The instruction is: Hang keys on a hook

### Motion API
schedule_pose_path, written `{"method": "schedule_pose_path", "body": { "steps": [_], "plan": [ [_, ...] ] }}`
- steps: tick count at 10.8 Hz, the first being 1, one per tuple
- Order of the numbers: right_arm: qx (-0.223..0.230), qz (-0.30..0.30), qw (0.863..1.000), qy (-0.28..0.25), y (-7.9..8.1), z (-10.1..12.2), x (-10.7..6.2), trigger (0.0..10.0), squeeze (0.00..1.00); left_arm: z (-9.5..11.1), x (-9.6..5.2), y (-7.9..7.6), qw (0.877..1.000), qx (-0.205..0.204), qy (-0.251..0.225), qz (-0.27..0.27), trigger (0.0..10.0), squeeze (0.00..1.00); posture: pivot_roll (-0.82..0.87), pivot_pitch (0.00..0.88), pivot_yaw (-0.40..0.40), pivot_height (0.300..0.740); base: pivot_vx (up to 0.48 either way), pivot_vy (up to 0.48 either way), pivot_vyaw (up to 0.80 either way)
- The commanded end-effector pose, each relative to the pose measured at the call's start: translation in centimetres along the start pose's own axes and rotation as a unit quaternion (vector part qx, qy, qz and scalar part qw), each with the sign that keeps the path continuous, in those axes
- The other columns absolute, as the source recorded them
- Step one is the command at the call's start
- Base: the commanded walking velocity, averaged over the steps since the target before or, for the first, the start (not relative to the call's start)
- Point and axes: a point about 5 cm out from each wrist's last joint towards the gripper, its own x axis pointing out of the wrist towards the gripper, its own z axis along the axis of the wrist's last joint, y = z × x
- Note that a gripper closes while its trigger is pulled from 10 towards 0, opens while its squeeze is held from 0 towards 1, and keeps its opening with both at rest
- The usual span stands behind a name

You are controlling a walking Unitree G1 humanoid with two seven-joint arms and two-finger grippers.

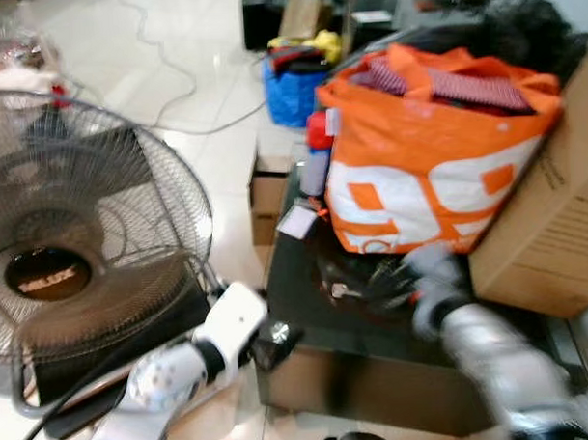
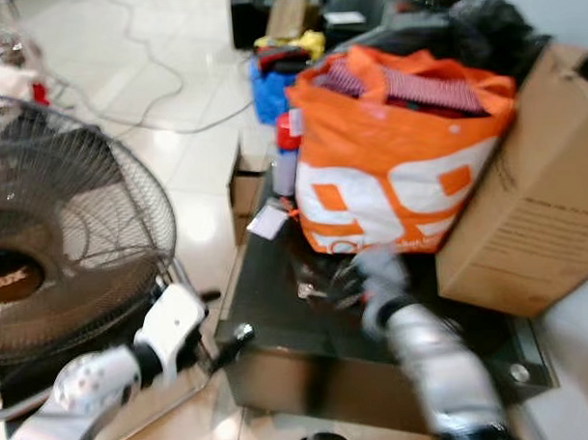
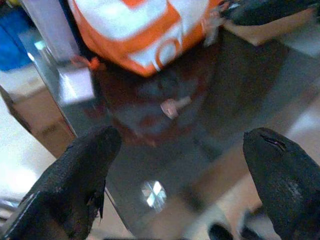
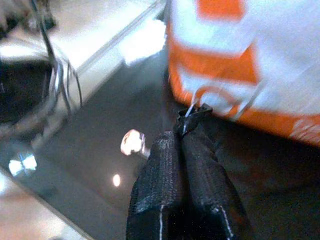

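Note:
A small silver key (image 1: 340, 292) lies on the dark glass table (image 1: 307, 316), in front of the orange bag. My right gripper (image 1: 383, 280) is held well above the table, blurred. In the right wrist view its fingers (image 4: 185, 170) are pressed shut, with a thin wire key ring (image 4: 192, 112) pinched at their tips and the key head (image 4: 132, 142) on the glass below them. My left gripper (image 3: 185, 175) hovers open at the table's near left corner, with nothing between its fingers; the key (image 3: 172, 106) lies on the glass ahead of it. No hook can be made out.
An orange and white bag (image 1: 427, 167) full of clothes stands on the table, against a large cardboard box (image 1: 555, 221) on the right. A big floor fan (image 1: 73, 247) stands close on the left. Cables, a blue bag (image 1: 289, 90) and a small box (image 1: 269, 192) lie on the tiled floor behind.

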Motion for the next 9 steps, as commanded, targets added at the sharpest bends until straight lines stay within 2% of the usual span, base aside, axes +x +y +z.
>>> {"method": "schedule_pose_path", "body": {
  "steps": [1, 3, 4, 6, 7, 8, 9],
  "plan": [
    [0.013, 0.006, 1.000, -0.022, 0.2, 0.9, -0.9, 0.0, 0.00, 0.6, 0.3, 0.7, 1.000, 0.011, -0.011, 0.020, 10.0, 0.00, -0.17, 0.000, -0.016, 0.740, 0.000, 0.000, 0.00],
    [0.038, -0.033, 0.993, -0.103, 0.2, 2.7, -3.0, 0.0, 0.00, 3.0, 1.3, 3.1, 0.992, -0.004, -0.061, 0.112, 10.0, 0.00, -0.14, 0.000, 0.013, 0.740, 0.000, 0.000, 0.00],
    [0.050, -0.056, 0.990, -0.123, -0.1, 3.1, -3.9, 0.0, 0.00, 3.7, 1.5, 3.8, 0.988, -0.014, -0.074, 0.134, 10.0, 0.00, -0.13, 0.000, 0.015, 0.740, 0.000, 0.000, 0.00],
    [0.043, -0.092, 0.987, -0.127, -0.5, 3.1, -4.5, 0.0, 0.00, 3.7, 1.7, 4.3, 0.985, -0.007, -0.071, 0.155, 10.0, 0.00, -0.11, 0.000, 0.000, 0.740, 0.000, 0.000, 0.00],
    [0.044, -0.116, 0.985, -0.118, -0.6, 2.8, -4.5, 7.6, 0.00, 3.2, 1.6, 4.5, 0.984, -0.009, -0.063, 0.165, 10.0, 0.00, -0.10, 0.000, -0.015, 0.740, 0.000, 0.000, 0.00],
    [0.050, -0.139, 0.983, -0.112, -0.8, 2.5, -4.2, 10.0, 0.00, 2.7, 1.5, 4.7, 0.981, -0.011, -0.054, 0.186, 10.0, 0.00, -0.08, 0.000, -0.033, 0.740, 0.000, 0.000, 0.00],
    [0.053, -0.146, 0.982, -0.108, -0.5, 2.2, -3.7, 10.0, 0.00, 2.5, 1.4, 5.0, 0.979, -0.014, -0.053, 0.198, 10.0, 0.00, -0.06, 0.000, -0.047, 0.740, 0.000, 0.000, 0.00]
  ]
}}
